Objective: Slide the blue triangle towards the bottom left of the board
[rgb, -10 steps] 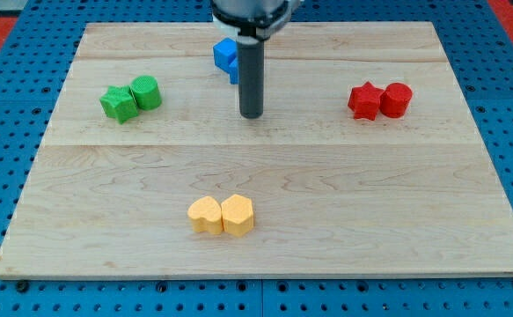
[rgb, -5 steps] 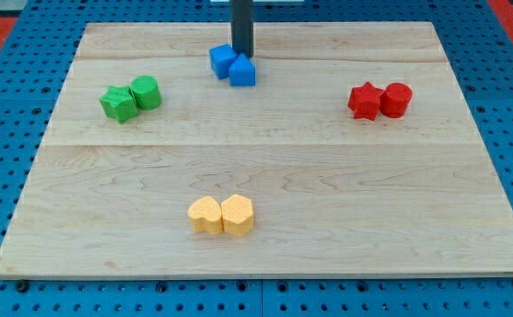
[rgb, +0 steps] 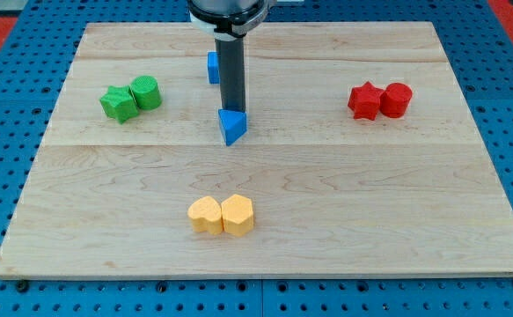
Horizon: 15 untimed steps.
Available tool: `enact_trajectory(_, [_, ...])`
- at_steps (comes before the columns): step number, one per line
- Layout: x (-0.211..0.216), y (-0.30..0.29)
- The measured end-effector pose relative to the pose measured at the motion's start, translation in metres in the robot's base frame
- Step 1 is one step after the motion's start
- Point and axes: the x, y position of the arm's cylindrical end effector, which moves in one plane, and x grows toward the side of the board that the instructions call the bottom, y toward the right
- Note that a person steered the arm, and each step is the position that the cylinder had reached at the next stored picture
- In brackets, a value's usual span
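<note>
Blue triangle [rgb: 231, 127] sits near the board's [rgb: 414, 220] middle, touching my tip [rgb: 231, 112] just above it. My rod holds nothing. Another blue block [rgb: 212, 67] hides behind it.

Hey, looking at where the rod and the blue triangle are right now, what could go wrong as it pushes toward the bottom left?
My tip sits at the top edge of the blue triangle block, so a push from here likely drives it straight down, not leftward.

Continuing downward could send it into the yellow heart and hexagon blocks below.

The triangle's slanted faces may let it rotate and slip off the tip.
</note>
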Motion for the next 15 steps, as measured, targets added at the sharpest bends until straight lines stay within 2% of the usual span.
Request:
enact_trajectory(1, [0.0, 0.0])
enact_trajectory(2, [0.007, -0.061])
enact_trajectory(3, [0.021, -0.053])
enact_trajectory(4, [-0.002, 0.014])
enact_trajectory(5, [0.017, 0.044])
enact_trajectory(6, [0.051, 0.042])
enact_trajectory(7, [0.051, 0.107])
enact_trajectory(9, [0.051, 0.115])
enact_trajectory(10, [0.065, 0.115])
enact_trajectory(11, [0.078, 0.101])
enact_trajectory(12, [0.083, 0.015])
enact_trajectory(13, [0.106, -0.059])
enact_trajectory(14, [0.092, -0.025])
enact_trajectory(15, [0.063, -0.02])
